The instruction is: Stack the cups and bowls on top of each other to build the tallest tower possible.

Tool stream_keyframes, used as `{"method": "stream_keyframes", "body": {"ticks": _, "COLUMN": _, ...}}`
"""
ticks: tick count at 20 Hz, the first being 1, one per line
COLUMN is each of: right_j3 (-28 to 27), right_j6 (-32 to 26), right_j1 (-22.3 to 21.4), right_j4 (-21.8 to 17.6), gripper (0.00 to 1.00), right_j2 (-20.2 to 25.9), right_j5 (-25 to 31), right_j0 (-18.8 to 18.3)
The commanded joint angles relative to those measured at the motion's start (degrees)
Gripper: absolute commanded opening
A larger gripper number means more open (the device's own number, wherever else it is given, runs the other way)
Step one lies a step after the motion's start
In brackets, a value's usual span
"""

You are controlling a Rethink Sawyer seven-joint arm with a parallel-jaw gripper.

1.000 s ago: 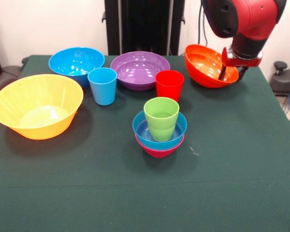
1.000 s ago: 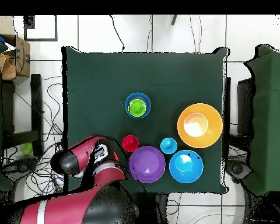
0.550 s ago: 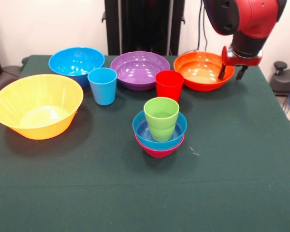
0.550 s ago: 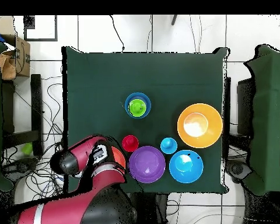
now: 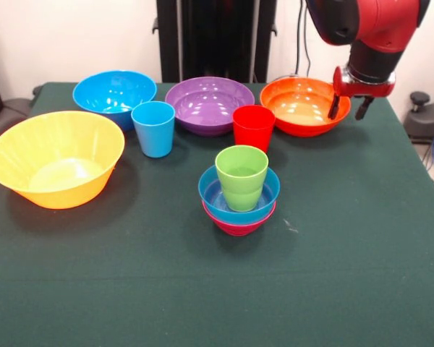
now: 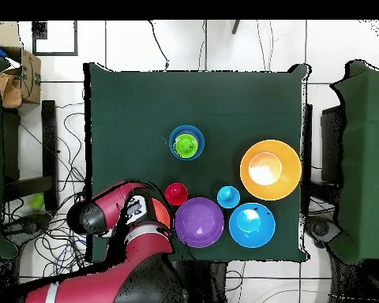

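The tower stands mid-table: a green cup [image 5: 241,176] in a small blue bowl [image 5: 214,194] that is nested in a small magenta bowl [image 5: 235,224]. In the overhead view the green cup [image 6: 185,144] shows on top of it. A red-orange bowl [image 5: 304,106] sits flat at the back right. My gripper [image 5: 348,108] hangs open at that bowl's right rim, one finger in front of the rim and one outside, holding nothing. Along the back are a purple bowl [image 5: 209,103], a large blue bowl [image 5: 114,92], a light blue cup [image 5: 153,128] and a red cup [image 5: 254,126]. The big yellow-orange bowl [image 5: 56,157] sits at the left.
In the overhead view the red arm [image 6: 133,209] covers the gripper and most of the red-orange bowl. The red cup [image 6: 176,193] is close beside the arm. The green table [image 5: 217,289] ends just right of the gripper.
A second ago the red-orange bowl was tilted up with the gripper on its rim. It now lies flat, and the gripper has let go and risen slightly.
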Motion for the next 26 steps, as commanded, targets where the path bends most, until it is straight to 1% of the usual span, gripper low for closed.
{"method": "stream_keyframes", "body": {"ticks": 1, "right_j3": -1.1, "right_j6": 3.0, "right_j1": 0.5, "right_j4": -0.4, "gripper": 1.0, "right_j2": 0.7, "right_j5": -2.5, "right_j0": -0.1}}
{"method": "stream_keyframes", "body": {"ticks": 2, "right_j3": -1.0, "right_j6": 2.9, "right_j1": 0.5, "right_j4": -0.4, "gripper": 1.0, "right_j2": 0.7, "right_j5": -2.5, "right_j0": -0.1}}
{"method": "stream_keyframes", "body": {"ticks": 3, "right_j3": -1.0, "right_j6": 2.9, "right_j1": 0.6, "right_j4": -0.5, "gripper": 0.0, "right_j2": 0.7, "right_j5": -2.3, "right_j0": -0.1}}
{"method": "stream_keyframes", "body": {"ticks": 18, "right_j3": -1.1, "right_j6": 2.6, "right_j1": 0.5, "right_j4": -1.2, "gripper": 0.0, "right_j2": -0.3, "right_j5": -2.1, "right_j0": 0.5}}
{"method": "stream_keyframes", "body": {"ticks": 20, "right_j3": -0.8, "right_j6": 2.9, "right_j1": -0.4, "right_j4": -0.6, "gripper": 0.0, "right_j2": 0.1, "right_j5": -1.7, "right_j0": 0.6}}
{"method": "stream_keyframes", "body": {"ticks": 23, "right_j3": 0.4, "right_j6": 2.8, "right_j1": -4.3, "right_j4": 2.1, "gripper": 0.0, "right_j2": 2.2, "right_j5": 1.9, "right_j0": 0.7}}
{"method": "stream_keyframes", "body": {"ticks": 26, "right_j3": 1.3, "right_j6": 2.5, "right_j1": -6.9, "right_j4": 3.9, "gripper": 0.0, "right_j2": 3.4, "right_j5": 4.4, "right_j0": 0.7}}
